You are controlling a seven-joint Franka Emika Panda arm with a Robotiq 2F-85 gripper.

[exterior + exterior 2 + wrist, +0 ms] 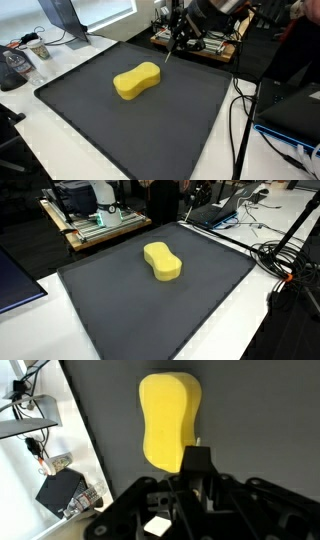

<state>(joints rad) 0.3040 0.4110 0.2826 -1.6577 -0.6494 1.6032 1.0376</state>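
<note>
A yellow peanut-shaped sponge [137,80] lies on a dark grey mat [120,135], and both show in both exterior views: sponge [162,261], mat [150,320]. My gripper [176,40] hangs above the mat's far edge, beyond the sponge and apart from it. A thin light stick [168,55] slants down from its fingers. In the wrist view the dark fingers [197,460] look shut. A pale tip [198,442] shows just past them, beside the near end of the sponge [170,410].
A wooden bench with equipment [200,40] stands behind the mat; it also shows in an exterior view [100,225]. Cables [285,260] and a laptop [215,213] lie along one side. A cup [40,48] and a monitor base stand on the white table.
</note>
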